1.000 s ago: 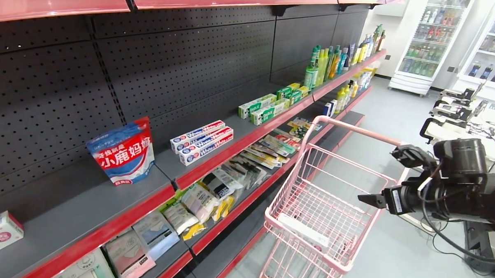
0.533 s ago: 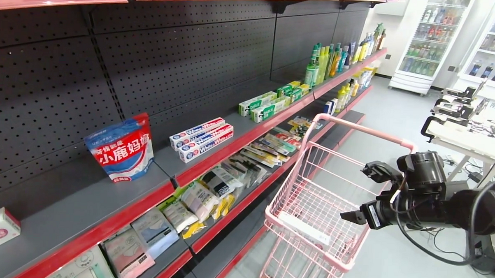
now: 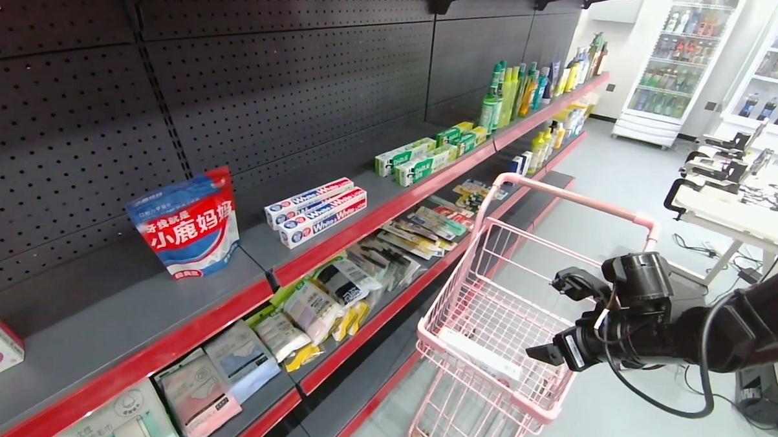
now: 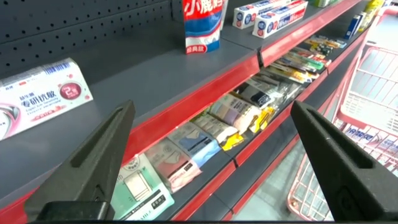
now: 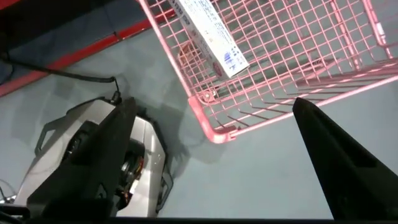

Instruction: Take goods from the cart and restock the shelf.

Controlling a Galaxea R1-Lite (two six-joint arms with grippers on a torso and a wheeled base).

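Head view: right gripper [image 3: 557, 317] hangs beside the pink cart [image 3: 561, 195], its fingers wide apart and holding nothing.
One long white carton [image 3: 478, 361] lies flat on the basket's wire floor, just inside the end wall away from the handle; the right wrist view looks down on it through the open top. It is probably a toothpaste carton like the toothpaste boxes [image 3: 316, 206] on the shelf [image 3: 101, 312], so likely light, stiff along its length, glossy enough to slide and easy to dent on its broad faces. The best hold is probably from above, across the narrow width near the middle, with gentle pressure so that it neither tips nor crushes; the near wire wall leaves little room. The left gripper [image 4: 211, 106], fingers also spread and empty, faces the shelf's lower tiers.
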